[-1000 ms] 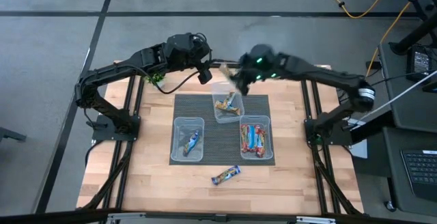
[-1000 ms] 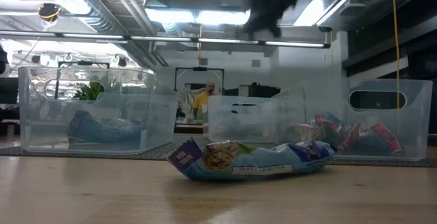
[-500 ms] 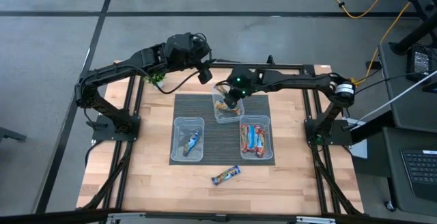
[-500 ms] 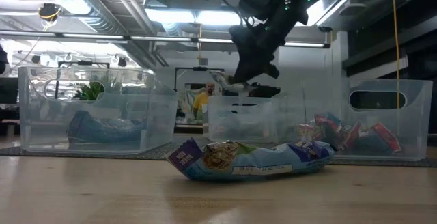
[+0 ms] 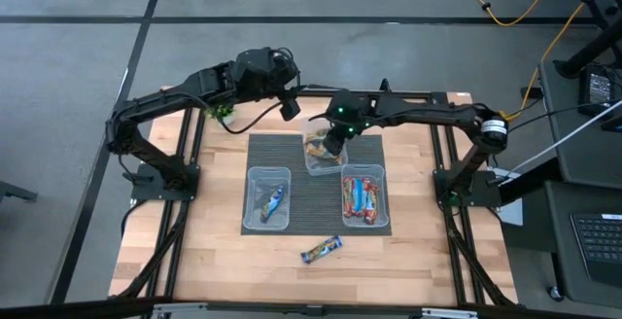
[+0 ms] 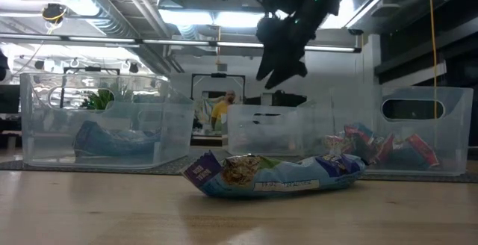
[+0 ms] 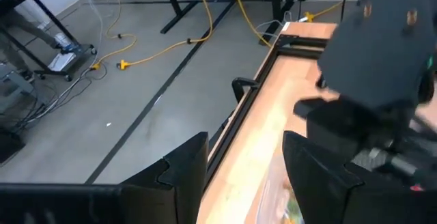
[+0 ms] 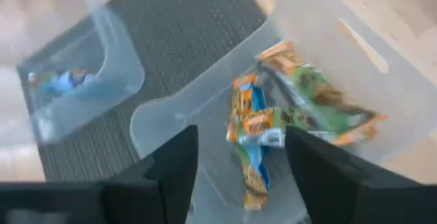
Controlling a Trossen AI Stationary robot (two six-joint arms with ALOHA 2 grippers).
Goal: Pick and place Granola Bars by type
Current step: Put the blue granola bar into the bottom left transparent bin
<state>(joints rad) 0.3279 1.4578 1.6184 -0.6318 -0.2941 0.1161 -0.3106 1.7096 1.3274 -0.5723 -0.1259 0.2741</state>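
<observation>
My right gripper (image 5: 333,147) hangs open and empty above the middle clear tub (image 5: 313,166), which holds green-gold and orange bars (image 8: 273,118) lying on its floor. It also shows in the low view (image 6: 282,72). The left tub (image 5: 251,202) holds a blue bar (image 5: 273,200). The right tub (image 5: 383,202) holds red-orange bars (image 5: 362,197). One blue bar (image 5: 322,250) lies flat on the wooden table near the front edge, close to the low camera (image 6: 276,174). My left gripper (image 5: 291,108) waits open and empty, raised over the table's far edge.
The three tubs stand on a dark ribbed mat (image 5: 292,154) at the table's middle. A small green plant (image 5: 222,113) stands at the far left under my left arm. Bare wood lies around the loose blue bar at the front.
My right gripper came down, carrying a bar over the middle tub. It has let the bar go into that tub. The fingertips are now bare.
</observation>
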